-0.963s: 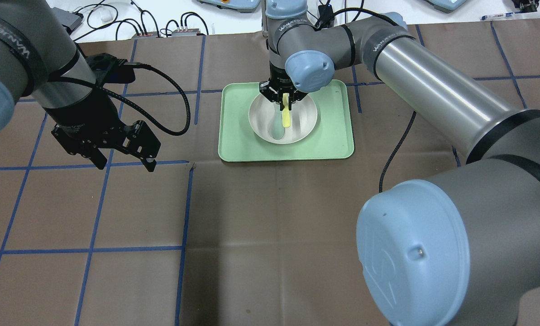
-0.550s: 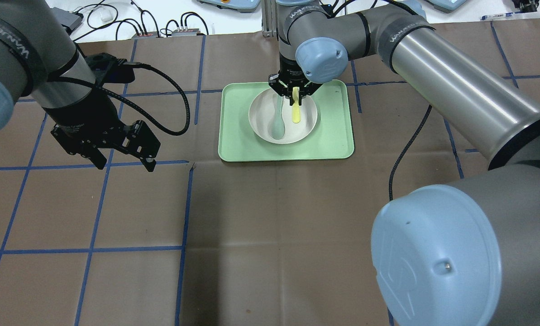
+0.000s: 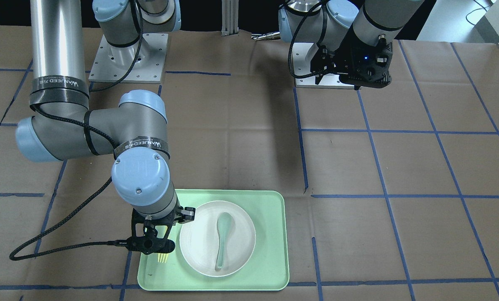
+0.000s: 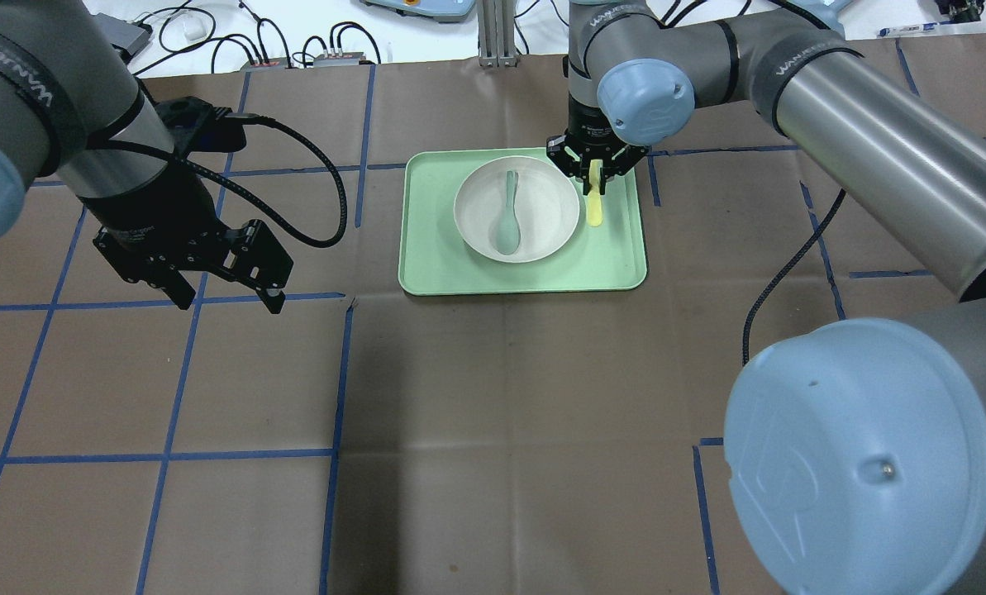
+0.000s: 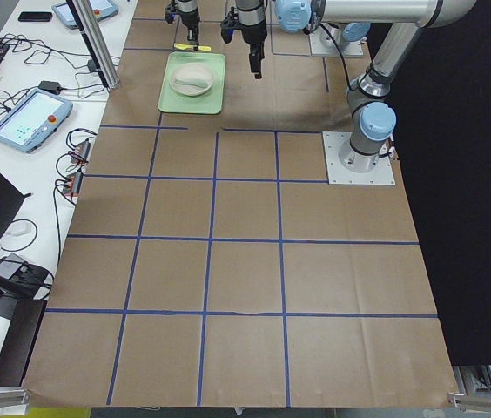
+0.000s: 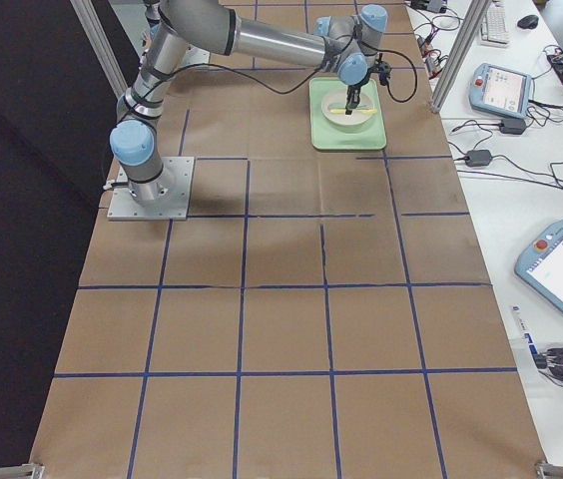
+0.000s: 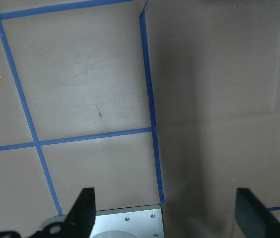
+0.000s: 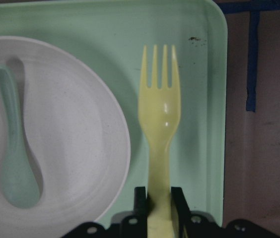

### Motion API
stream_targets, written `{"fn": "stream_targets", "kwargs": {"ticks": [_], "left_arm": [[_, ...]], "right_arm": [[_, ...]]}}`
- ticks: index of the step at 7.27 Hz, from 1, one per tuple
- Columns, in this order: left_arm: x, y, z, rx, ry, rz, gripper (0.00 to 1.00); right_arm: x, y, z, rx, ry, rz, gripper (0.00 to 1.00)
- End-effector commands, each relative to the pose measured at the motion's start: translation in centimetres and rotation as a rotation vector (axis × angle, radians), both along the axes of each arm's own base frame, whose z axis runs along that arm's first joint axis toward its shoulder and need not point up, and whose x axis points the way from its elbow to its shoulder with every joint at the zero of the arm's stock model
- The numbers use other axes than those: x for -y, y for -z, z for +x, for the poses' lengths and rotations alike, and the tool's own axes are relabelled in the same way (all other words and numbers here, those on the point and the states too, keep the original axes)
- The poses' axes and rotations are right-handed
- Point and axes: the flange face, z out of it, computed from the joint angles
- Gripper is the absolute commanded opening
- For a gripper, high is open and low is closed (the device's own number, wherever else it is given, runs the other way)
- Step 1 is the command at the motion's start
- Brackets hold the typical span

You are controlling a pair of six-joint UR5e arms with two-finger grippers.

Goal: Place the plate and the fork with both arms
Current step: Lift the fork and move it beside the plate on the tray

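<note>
**Fork poised beside the plate**

Your right gripper (image 4: 595, 172) pinched the handle of the fork (image 8: 160, 114), tines pointing away from the jaws. It hung over the bare tray (image 4: 435, 264) strip at 3 o'clock of the plate (image 4: 546, 211) in the overhead view. The plate sat on the tray, a spoon (image 4: 507, 223) in it. I judged this the fork-placing step: next, lower and release clear of the rim. The fork was slim, glossy plastic; the plate round, shallow, matte. Your left gripper (image 4: 231, 299) hung spread, empty, at the tray's 9 o'clock.

Overhead from behind, front-facing steeply down, two distant end views along the bench (image 4: 493, 413); wrists close; all but left wrist sharing the tray (image 4: 443, 273).
</note>
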Motion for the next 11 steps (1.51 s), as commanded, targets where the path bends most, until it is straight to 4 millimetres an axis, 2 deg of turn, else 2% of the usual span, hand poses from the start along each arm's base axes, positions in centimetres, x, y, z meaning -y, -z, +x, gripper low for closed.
{"fn": "stream_targets", "kwargs": {"ticks": [1, 3, 6, 7, 8, 9, 10, 11], "left_arm": [[0.0, 0.0, 0.0, 0.0, 0.0, 0.0, 1.0], [0.0, 0.0, 0.0, 0.0, 0.0, 0.0, 1.0], [-0.1, 0.0, 0.0, 0.0, 0.0, 0.0, 1.0], [-0.1, 0.0, 0.0, 0.0, 0.0, 0.0, 1.0], [-0.1, 0.0, 0.0, 0.0, 0.0, 0.0, 1.0], [-0.1, 0.0, 0.0, 0.0, 0.0, 0.0, 1.0], [-0.1, 0.0, -0.1, 0.0, 0.001, -0.001, 1.0], [-0.1, 0.0, 0.0, 0.0, 0.0, -0.001, 1.0]], "right_arm": [[0.3, 2.3, -2.5, 0.002, 0.014, 0.027, 0.04], [0.6, 5.9, -2.8, 0.006, 0.008, 0.014, 0.04], [0.7, 7.3, -2.2, 0.004, 0.0, 0.018, 0.07], [0.7, 7.5, -2.3, 0.002, 0.0, 0.021, 0.22], [0.8, 7.6, -2.4, -0.001, 0.0, 0.021, 0.77], [1.3, 6.7, -2.7, -0.004, 0.004, 0.002, 1.0], [1.6, 5.9, -3.4, -0.005, 0.013, -0.005, 1.0], [1.4, 4.3, -3.5, -0.002, 0.015, -0.02, 1.0]]}}
